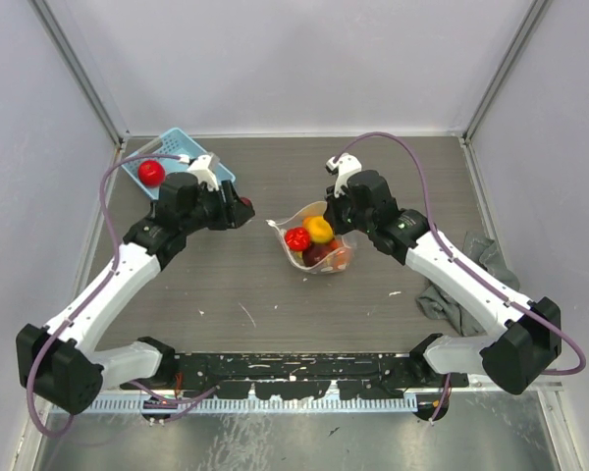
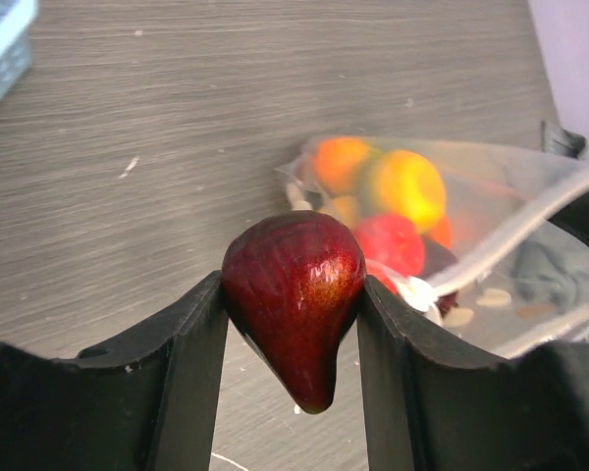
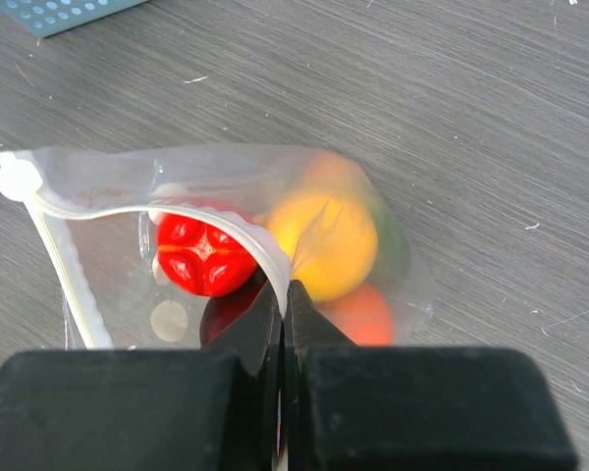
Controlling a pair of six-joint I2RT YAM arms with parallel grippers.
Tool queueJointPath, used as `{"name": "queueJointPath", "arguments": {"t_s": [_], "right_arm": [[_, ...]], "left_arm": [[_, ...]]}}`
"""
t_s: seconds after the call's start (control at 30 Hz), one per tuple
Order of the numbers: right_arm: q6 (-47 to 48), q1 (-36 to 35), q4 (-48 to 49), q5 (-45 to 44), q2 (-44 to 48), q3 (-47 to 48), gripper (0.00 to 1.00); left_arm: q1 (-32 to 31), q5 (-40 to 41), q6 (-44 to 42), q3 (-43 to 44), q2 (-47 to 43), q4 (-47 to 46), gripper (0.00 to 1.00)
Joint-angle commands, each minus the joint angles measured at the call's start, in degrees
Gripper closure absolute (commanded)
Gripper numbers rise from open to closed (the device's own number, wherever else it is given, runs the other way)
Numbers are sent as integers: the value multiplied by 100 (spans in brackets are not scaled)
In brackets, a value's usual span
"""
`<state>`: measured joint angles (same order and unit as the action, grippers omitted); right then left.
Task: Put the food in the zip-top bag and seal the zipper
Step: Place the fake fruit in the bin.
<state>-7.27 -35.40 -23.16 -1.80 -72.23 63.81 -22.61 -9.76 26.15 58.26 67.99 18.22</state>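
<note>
The clear zip-top bag lies mid-table with its mouth held open toward the left. Inside it are several pieces of food, among them a red one, a yellow one and an orange one. My right gripper is shut on the bag's upper mouth edge, pinching the zipper strip and lifting it. My left gripper is shut on a dark red, fig-shaped fruit, held above the table just left of the bag. In the top view that gripper is a short way from the mouth.
A light-blue lattice basket stands at the back left with one red fruit in it. A crumpled grey cloth lies by the right wall. White walls enclose the table on three sides.
</note>
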Motion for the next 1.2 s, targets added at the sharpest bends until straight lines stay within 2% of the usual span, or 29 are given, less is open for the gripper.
{"name": "queueJointPath", "arguments": {"t_s": [0.0, 0.27, 0.43, 0.67, 1.17], "right_arm": [[-76, -1, 160, 68, 247, 296, 100], [-171, -2, 155, 132, 285, 264, 100], [-224, 3, 154, 201, 296, 263, 100], [-250, -2, 140, 247, 327, 302, 100], [-342, -4, 167, 483, 279, 303, 100]], "left_arm": [[-510, -106, -84, -218, -439, -664, 74], [-1633, 6, -623, -569, -865, -1386, 73], [-2289, 219, -895, -509, -580, -1847, 72], [-2564, 307, -850, -303, 239, -2343, 72], [-2922, 686, -661, -192, 1557, -3130, 61]]}}
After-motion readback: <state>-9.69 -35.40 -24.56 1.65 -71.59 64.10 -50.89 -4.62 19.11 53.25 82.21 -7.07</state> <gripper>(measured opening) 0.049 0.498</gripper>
